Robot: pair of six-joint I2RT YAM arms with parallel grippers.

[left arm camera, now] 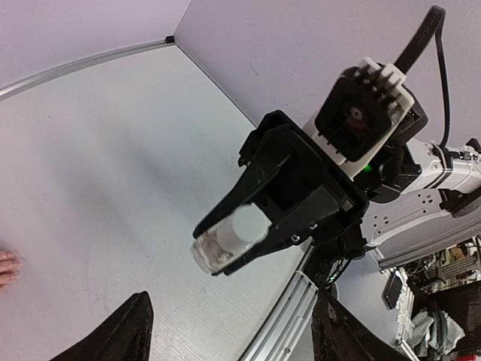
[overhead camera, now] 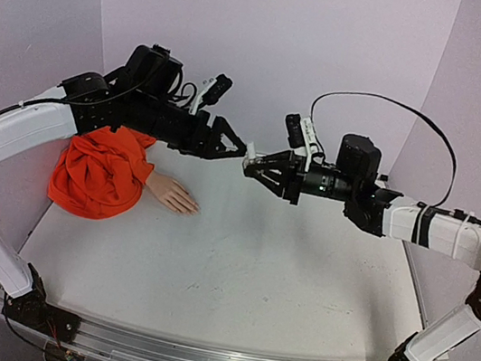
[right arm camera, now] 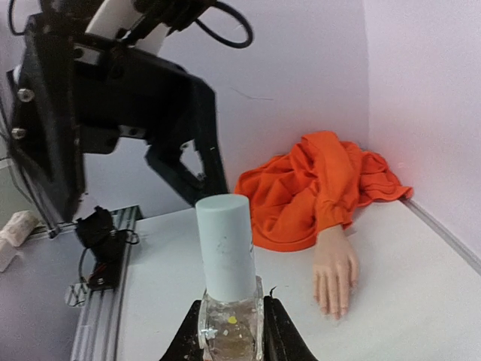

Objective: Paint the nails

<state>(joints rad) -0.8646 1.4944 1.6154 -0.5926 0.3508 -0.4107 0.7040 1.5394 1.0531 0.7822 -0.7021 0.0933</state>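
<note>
Closest to my right wrist lens is the small clear bottle [right arm camera: 228,301], squarish glass under a tall, smooth, pale cylindrical cap [right arm camera: 225,248]. The right gripper [right arm camera: 231,335] pinches it upright, jaws closed on the glass body. Facing it, up around twelve o'clock above the white table [overhead camera: 253,274], the left gripper [overhead camera: 232,147] hangs with its black angular jaws spread wide, holding nothing. The nails [right arm camera: 331,307] belong to the matte peach mannequin hand [overhead camera: 174,195], which lies flat at ten o'clock with its fingers toward three; they are too small for me to read. Its crumpled orange cloth sleeve [overhead camera: 100,172] bunches against the wall.
</note>
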